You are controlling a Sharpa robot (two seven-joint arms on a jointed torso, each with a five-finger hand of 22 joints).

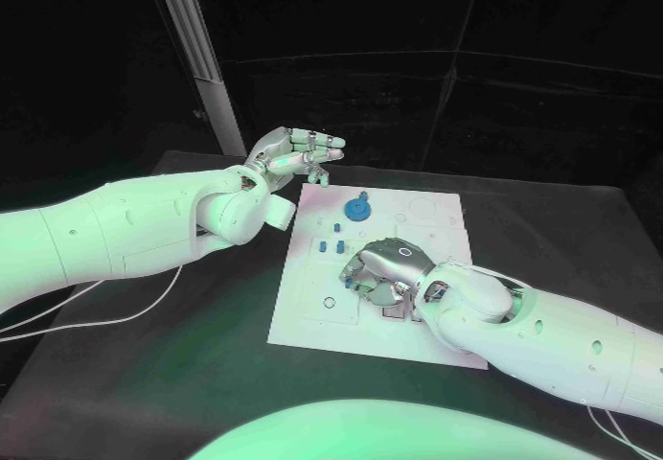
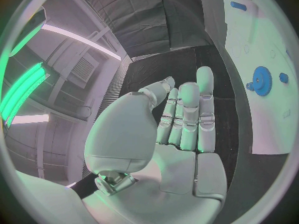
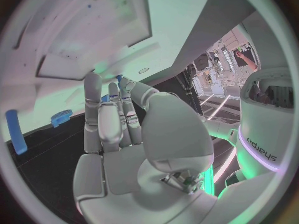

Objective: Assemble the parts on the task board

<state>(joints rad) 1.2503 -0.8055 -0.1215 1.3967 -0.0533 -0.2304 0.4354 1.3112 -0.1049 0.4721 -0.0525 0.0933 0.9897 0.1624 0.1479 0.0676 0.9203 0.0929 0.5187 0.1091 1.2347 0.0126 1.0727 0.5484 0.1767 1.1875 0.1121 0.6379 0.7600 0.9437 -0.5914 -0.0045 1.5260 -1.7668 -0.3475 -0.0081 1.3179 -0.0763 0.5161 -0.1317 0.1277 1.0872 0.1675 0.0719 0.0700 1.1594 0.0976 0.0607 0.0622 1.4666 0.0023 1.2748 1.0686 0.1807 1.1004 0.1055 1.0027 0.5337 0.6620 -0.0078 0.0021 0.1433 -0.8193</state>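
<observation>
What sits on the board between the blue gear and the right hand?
Head view: small blue pegs stand on the task board between the blue gear and the right hand.

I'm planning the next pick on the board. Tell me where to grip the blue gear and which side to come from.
Grip the blue gear across its toothed rim, coming straight down from above. It lies flat on the task board near the far edge, so only the rim offers opposing faces. The left hand hovers closest, just off that edge, seemingly holding nothing. The right hand is low over the board's middle.
</observation>
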